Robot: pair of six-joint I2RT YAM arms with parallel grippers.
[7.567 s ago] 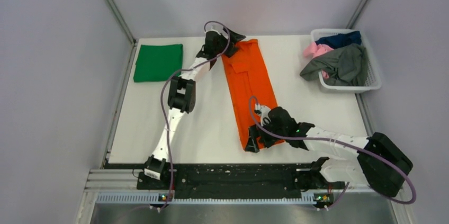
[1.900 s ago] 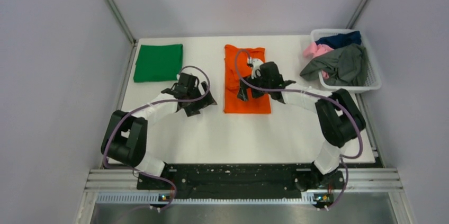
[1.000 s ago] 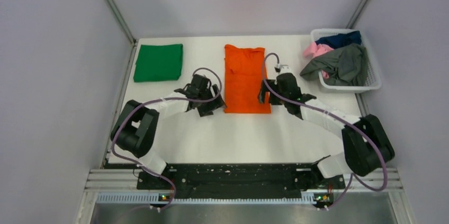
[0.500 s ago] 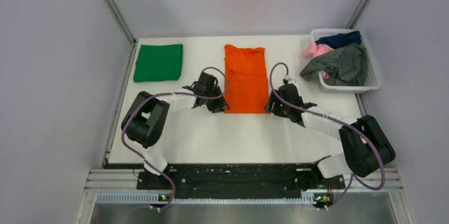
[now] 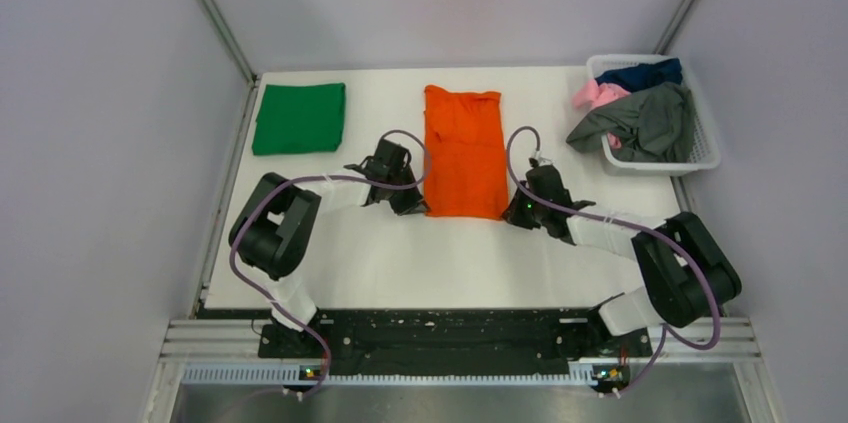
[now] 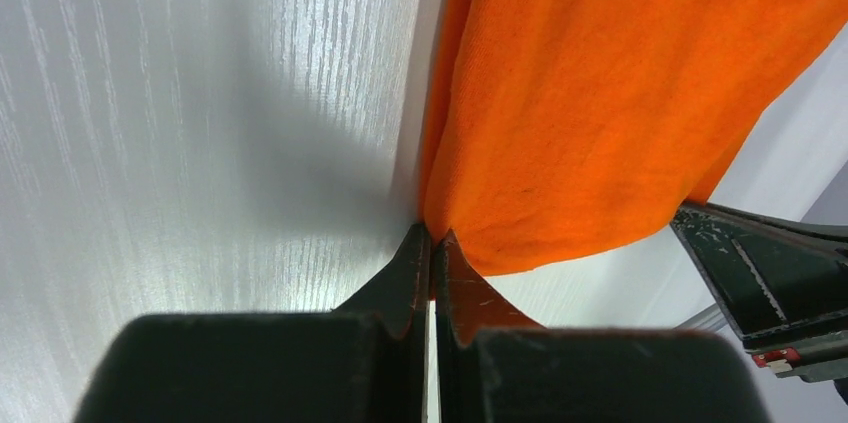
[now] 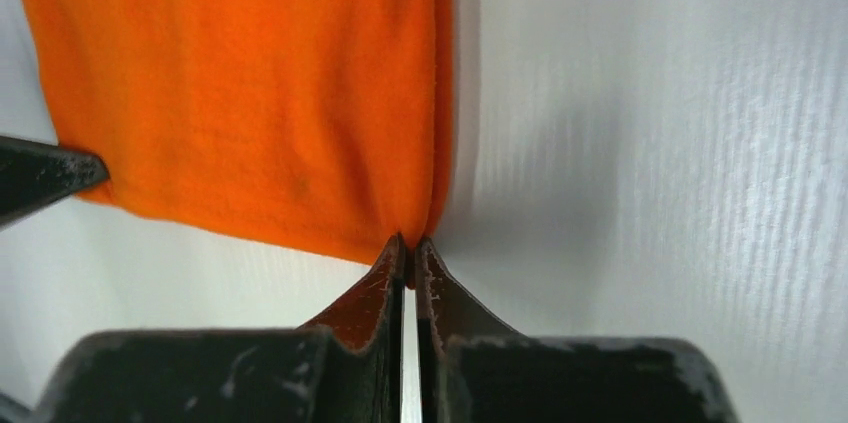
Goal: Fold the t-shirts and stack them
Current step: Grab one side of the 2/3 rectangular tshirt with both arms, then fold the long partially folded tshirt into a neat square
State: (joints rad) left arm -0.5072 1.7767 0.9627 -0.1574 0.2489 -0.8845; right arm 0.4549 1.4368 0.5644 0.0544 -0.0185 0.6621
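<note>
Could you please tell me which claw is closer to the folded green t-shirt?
Left. The left claw pinches the near corner of the orange t-shirt that faces the green t-shirt; the right claw pinches the other near corner, across the orange t-shirt from it.

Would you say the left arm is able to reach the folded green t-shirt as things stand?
Probably yes: bare table lies between the left gripper and the green t-shirt, nothing blocking. But its jaws are pinched shut on the orange t-shirt's near corner, so it must let go first.
</note>
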